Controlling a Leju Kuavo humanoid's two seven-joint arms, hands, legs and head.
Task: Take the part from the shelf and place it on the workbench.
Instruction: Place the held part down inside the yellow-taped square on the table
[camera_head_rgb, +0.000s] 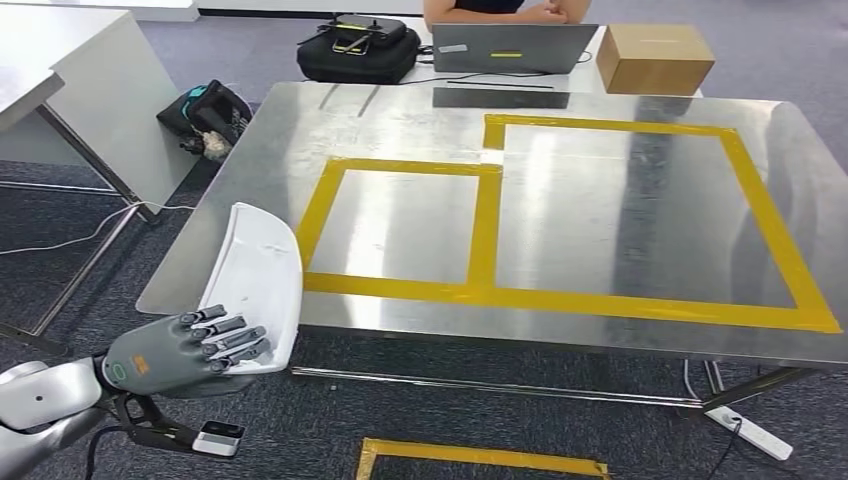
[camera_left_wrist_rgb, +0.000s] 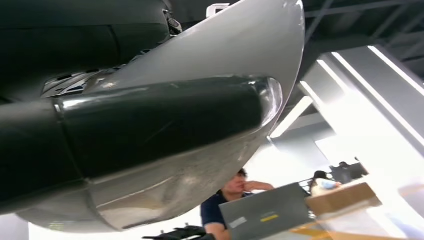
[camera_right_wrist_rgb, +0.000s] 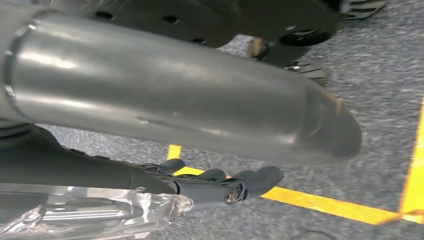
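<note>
One hand, your left (camera_head_rgb: 190, 352), grips the white part (camera_head_rgb: 262, 275); swing it toward 2 o'clock, fully over the surface (camera_head_rgb: 600, 200), before letting go.

The part (camera_head_rgb: 257, 283) is held by the left hand (camera_head_rgb: 190, 352) at the bench's (camera_head_rgb: 620, 190) near-left corner. Behind the bench, a laptop (camera_head_rgb: 513, 47) is flanked by a bag (camera_head_rgb: 358, 48) to its left and a cardboard box (camera_head_rgb: 654, 58) to its right.
</note>
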